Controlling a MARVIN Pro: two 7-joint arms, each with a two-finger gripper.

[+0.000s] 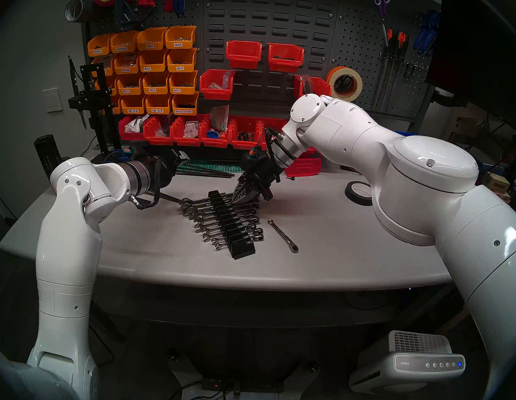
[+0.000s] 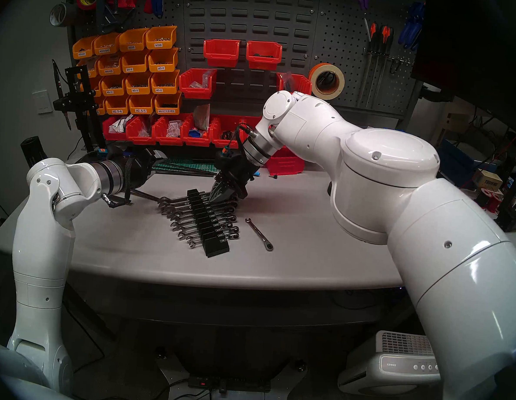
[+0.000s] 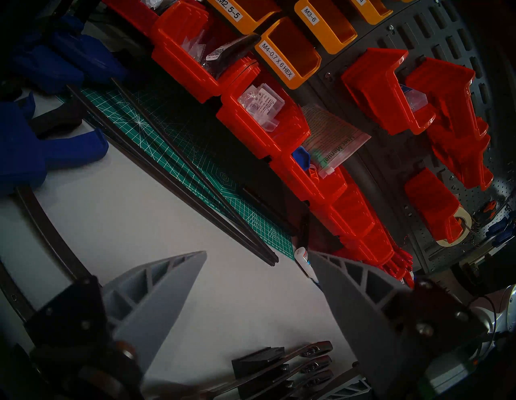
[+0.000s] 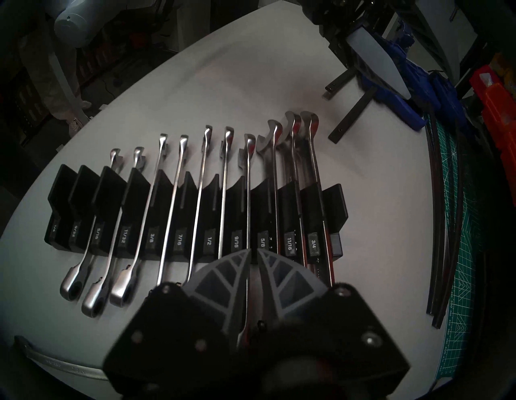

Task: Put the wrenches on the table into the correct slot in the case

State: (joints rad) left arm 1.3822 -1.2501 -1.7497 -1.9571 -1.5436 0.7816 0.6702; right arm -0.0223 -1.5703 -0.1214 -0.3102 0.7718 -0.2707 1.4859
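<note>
Left arm sat folded at far left, forearm level, left gripper (image 3: 259, 296) aimed at the back wall with fingers spread wide, empty. Case (image 1: 230, 225) lay mid-table (image 1: 337, 260). Right arm reached in from the right, wrist pitched down over the case's far end; right gripper (image 4: 253, 255) pinched a wrench (image 4: 247, 195) in the 9/16 slot. Loose wrench (image 1: 283, 236) lay just right of the case.

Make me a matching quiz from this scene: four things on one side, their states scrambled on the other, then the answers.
Things:
1. left gripper
2. right gripper
3. loose wrench
4. case

States:
A. lying flat on the table
B. jaws apart, empty
C. end slot marked 1/4 vacant
D. jaws shut on a racked wrench

Pairs: 1-B, 2-D, 3-A, 4-C
</note>
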